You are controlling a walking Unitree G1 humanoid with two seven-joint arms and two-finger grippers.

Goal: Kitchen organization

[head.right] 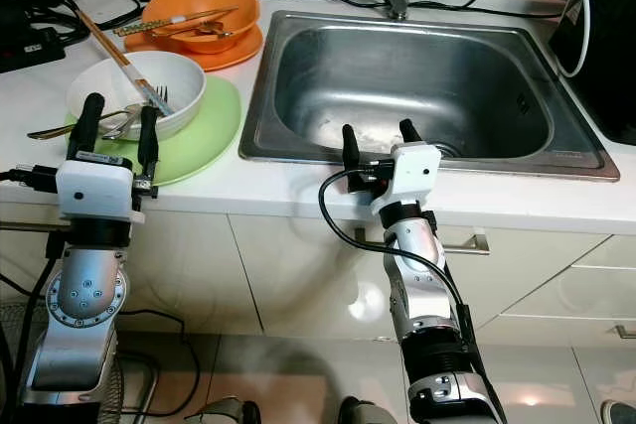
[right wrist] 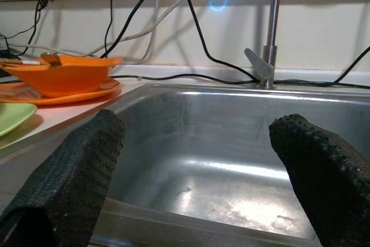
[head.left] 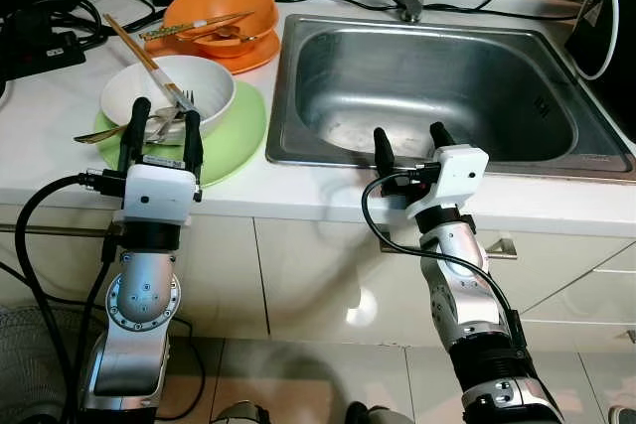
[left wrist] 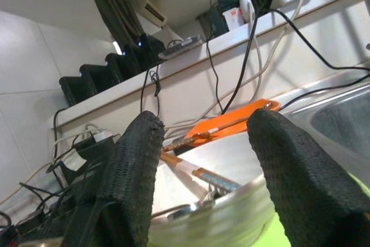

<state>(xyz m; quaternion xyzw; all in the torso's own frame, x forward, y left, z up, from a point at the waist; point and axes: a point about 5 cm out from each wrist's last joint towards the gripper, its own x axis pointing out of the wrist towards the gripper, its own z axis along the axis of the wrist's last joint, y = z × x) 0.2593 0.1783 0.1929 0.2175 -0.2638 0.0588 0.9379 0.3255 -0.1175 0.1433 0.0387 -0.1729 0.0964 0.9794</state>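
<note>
The left pincer (head.left: pixel 160 122) is wide open and empty, right by the white bowl (head.left: pixel 204 86) on the green plate (head.left: pixel 238 141). The bowl looks hard and breakable; grab its rim. The right pincer (head.left: pixel 408 142) is open and empty by the sink (head.left: pixel 298 42).

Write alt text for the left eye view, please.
Two silver arms reach toward a white counter: the left end effector, open, at a white bowl of cutlery on a green plate, the right end effector, open, at the steel sink rim. An orange bowl sits behind.
</note>
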